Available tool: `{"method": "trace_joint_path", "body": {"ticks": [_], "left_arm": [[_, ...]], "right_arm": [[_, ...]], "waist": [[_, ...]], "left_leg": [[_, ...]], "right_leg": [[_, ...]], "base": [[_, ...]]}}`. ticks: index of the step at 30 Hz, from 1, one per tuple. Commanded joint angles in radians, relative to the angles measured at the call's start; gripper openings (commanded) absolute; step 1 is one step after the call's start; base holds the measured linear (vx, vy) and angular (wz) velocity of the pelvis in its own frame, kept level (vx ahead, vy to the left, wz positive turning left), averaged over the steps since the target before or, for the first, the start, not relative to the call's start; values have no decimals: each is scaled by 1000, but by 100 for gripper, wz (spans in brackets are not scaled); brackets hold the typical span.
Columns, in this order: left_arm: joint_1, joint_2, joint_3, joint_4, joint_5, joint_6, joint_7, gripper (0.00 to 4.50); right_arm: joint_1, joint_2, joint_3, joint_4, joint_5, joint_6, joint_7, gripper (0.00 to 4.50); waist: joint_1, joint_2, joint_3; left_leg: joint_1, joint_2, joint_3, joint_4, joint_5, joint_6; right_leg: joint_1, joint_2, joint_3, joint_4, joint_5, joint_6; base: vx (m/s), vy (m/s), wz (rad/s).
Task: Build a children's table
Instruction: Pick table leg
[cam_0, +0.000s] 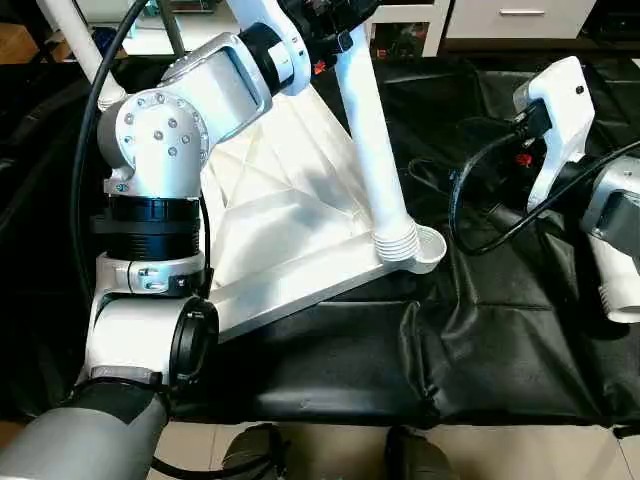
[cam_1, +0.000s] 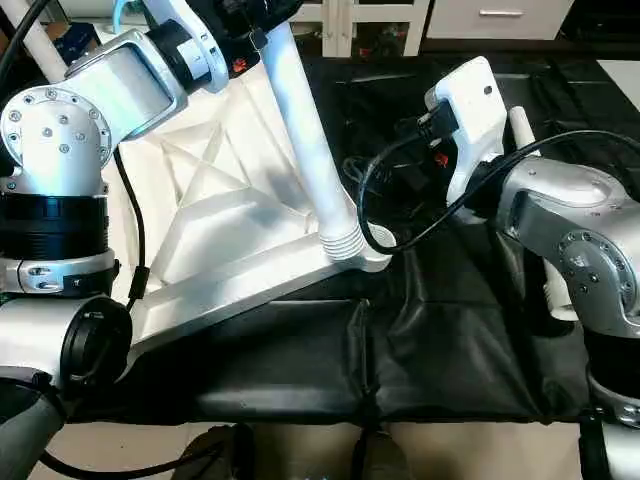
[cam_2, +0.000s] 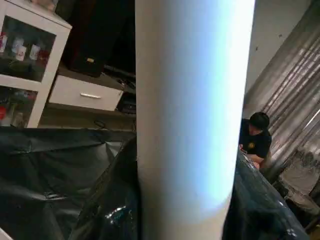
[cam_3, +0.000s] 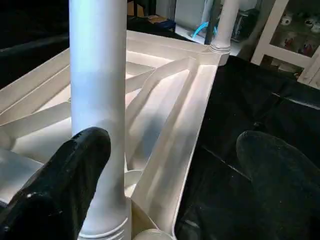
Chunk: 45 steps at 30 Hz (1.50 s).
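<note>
While L gripper clamps leg at tabletop's near-right socket, R gripper, spread wide beside it, prob. needs to close & help seat it.

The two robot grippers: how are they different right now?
The left gripper is clamped on a white table leg up high; the right gripper holds nothing. The left gripper's fingers are closed around the leg; the right gripper's fingers stand wide apart. Both have black fingers.
</note>
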<state>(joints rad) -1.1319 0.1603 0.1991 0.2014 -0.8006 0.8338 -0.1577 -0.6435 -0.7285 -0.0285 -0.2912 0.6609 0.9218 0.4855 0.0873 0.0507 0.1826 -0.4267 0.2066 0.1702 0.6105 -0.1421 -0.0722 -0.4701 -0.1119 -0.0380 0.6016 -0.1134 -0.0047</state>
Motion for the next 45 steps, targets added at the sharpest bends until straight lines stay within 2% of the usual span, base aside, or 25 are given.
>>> {"method": "trace_joint_path", "body": {"ticks": [1,6,7,8,9,10,11,13,14,17,20,23,28,36,38,42,43,45], "left_arm": [[-12,8,4,-18,3,-8,9,165],[-12,8,4,-18,3,-8,9,165],[-18,-9,-2,-16,35,-33,33,165],[-24,-26,-18,-3,96,-91,59,165],[-24,-28,-21,0,106,-102,62,165],[-24,-33,-32,9,135,-132,70,165],[-21,-34,-37,12,143,-139,68,165],[-19,-34,-39,13,146,-141,69,165],[-19,-33,-39,13,147,-141,69,165],[-19,-32,-39,10,147,-139,71,165],[-22,-42,-35,7,164,-147,65,165],[-21,-40,-44,2,178,-150,52,165],[-17,-40,-58,-24,172,-135,42,165],[-12,-48,-70,-53,171,-110,18,165],[-6,-50,-81,-69,165,-96,11,165],[1,-53,-97,-86,165,-86,2,165],[3,-52,-100,-88,168,-84,-2,165],[3,-51,-100,-88,170,-85,-3,165]], "right_arm": [[-11,-7,0,-17,5,-12,-3,450],[-11,-7,0,-17,5,-12,-3,450],[-16,54,42,-24,-53,-52,-47,450],[-30,184,82,-40,-90,-88,-132,450],[-32,207,87,-43,-92,-92,-146,450],[-40,272,101,-54,-89,-97,-184,450],[-42,290,104,-60,-79,-94,-189,450],[-44,297,103,-62,-71,-90,-188,450],[-44,298,103,-62,-69,-89,-187,450],[-45,301,105,-63,-58,-82,-181,450],[-41,321,112,-63,-113,-85,-182,450],[-43,302,135,-46,-160,-88,-203,450],[-44,281,143,0,-193,-57,-238,450],[-53,305,147,34,-208,-46,-207,450],[-57,303,156,44,-201,-51,-187,421],[-62,307,161,55,-205,-50,-169,401],[-63,308,162,57,-207,-48,-164,385],[-64,308,162,57,-208,-46,-161,370]], "waist": [[-2,-35,-127],[-2,-35,-126],[-2,-33,-127],[-8,-34,-124],[-16,-36,-122],[-22,-36,-125],[-25,-36,-126],[-23,-34,-127],[-22,-32,-127],[-23,-28,-129],[-22,-30,-129],[-22,-31,-129],[-24,-34,-127],[-24,-32,-128],[-24,-31,-128],[-24,-31,-127],[-24,-35,-128],[-23,-33,-127]], "left_leg": [[18,-26,19,-46,-84,83],[18,-26,19,-47,-89,81],[18,-25,19,-46,-89,81],[13,-26,20,-45,-79,83],[5,-28,19,-47,-84,77],[13,-27,16,-51,-108,56],[18,-26,17,-51,-119,53],[22,-23,15,-54,-110,35],[25,-23,16,-54,-107,37],[24,-22,16,-53,-100,51],[22,-21,18,-51,-94,63],[19,-22,17,-52,-92,58],[16,-25,17,-52,-106,41],[16,-23,15,-52,-99,51],[17,-22,15,-52,-100,54],[17,-22,16,-52,-97,59],[17,-22,17,-51,-99,60],[17,-22,16,-52,-101,60]], "right_leg": [[89,12,7,-49,-215,-188],[90,13,7,-50,-219,-187],[89,12,7,-49,-217,-187],[78,12,4,-52,-224,-178],[83,10,3,-54,-240,-167],[85,10,-1,-57,-278,-148],[80,11,1,-59,-282,-144],[83,13,5,-51,-236,-150],[79,15,6,-51,-221,-155],[81,15,6,-47,-167,-181],[81,14,8,-45,-143,-201],[84,11,8,-45,-155,-196],[84,10,8,-47,-185,-176],[86,10,8,-44,-163,-182],[86,10,8,-44,-159,-188],[85,10,8,-44,-149,-199],[86,10,8,-45,-151,-200],[85,10,8,-45,-159,-199]], "base": [[0,0,0],[0,0,0],[0,0,0],[0,0,0],[0,0,0],[0,0,0],[0,0,0],[0,0,0],[0,0,0],[0,0,0],[0,0,0],[0,0,0],[0,0,0],[0,0,0],[0,0,0],[0,0,0],[0,0,0],[0,0,0]]}}
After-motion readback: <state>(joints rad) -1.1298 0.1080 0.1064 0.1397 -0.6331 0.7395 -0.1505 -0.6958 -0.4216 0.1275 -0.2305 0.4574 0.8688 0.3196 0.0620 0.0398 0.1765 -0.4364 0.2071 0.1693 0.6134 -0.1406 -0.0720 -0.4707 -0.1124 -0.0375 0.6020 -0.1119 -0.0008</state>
